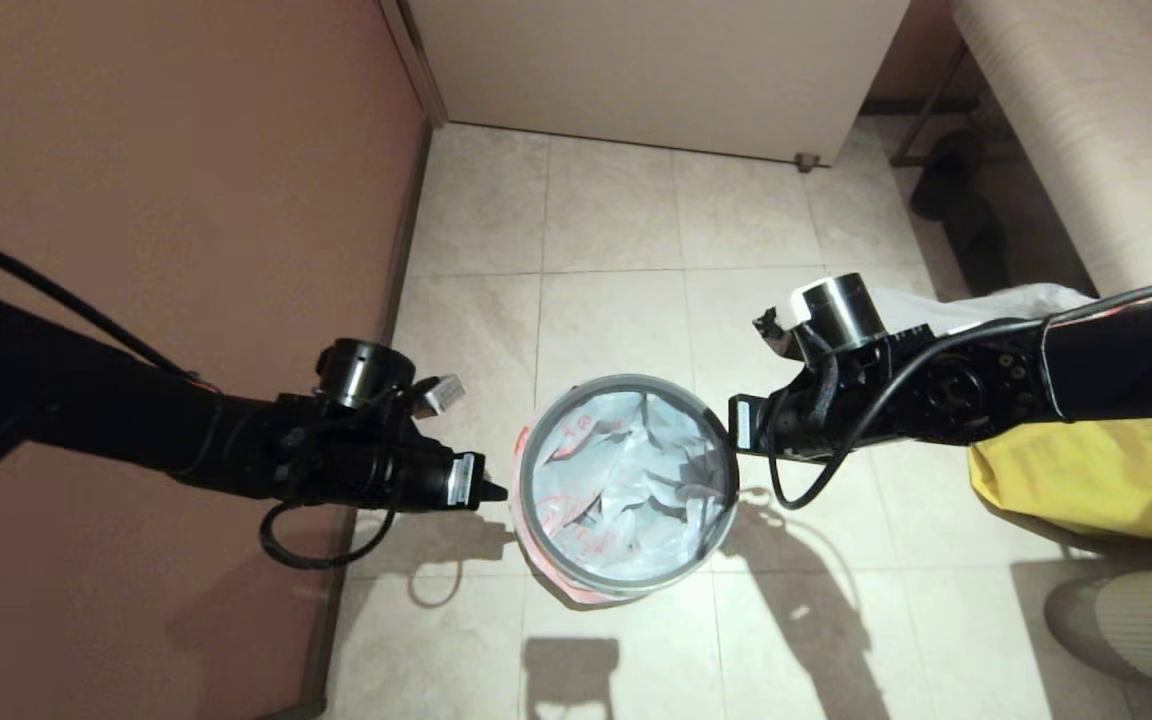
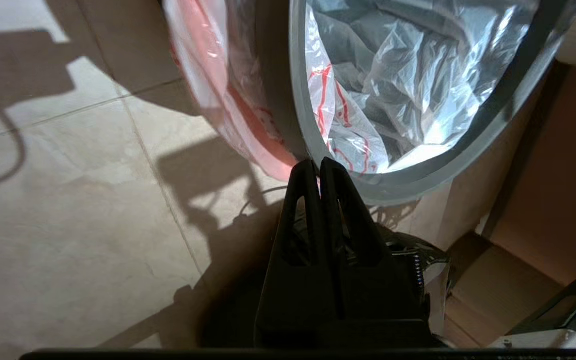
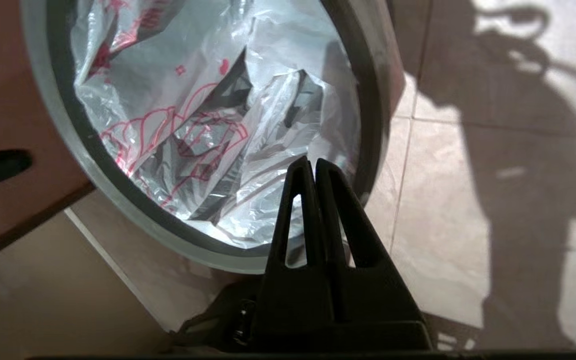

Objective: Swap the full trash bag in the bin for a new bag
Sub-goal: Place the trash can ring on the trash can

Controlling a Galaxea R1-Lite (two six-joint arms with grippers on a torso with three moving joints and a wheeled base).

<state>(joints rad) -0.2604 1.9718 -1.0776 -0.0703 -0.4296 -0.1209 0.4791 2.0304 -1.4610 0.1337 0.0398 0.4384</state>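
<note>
The bin (image 1: 528,470) stands on the tiled floor between my two arms, with its grey hoop (image 2: 298,100) pressed on as rim. The new bag (image 1: 626,480), thin white plastic with orange-red print, lines it. Its edge hangs down outside the wall (image 2: 203,75). My left gripper (image 1: 496,491) is shut, with its tips (image 2: 320,165) just outside the hoop on the left. My right gripper (image 1: 736,428) is shut too, and its tips (image 3: 313,162) hang over the hoop (image 3: 118,185) and the liner (image 3: 178,100). Neither visibly holds anything. The full trash bag (image 1: 1026,298) peeks out white behind my right arm.
A big yellow bag (image 1: 1086,480) sits on the floor at the right, under my right arm. A brown wall (image 1: 136,150) runs along the left and a pale door (image 1: 656,60) stands behind. A bench (image 1: 1086,120) and dark objects (image 1: 966,210) are at the far right.
</note>
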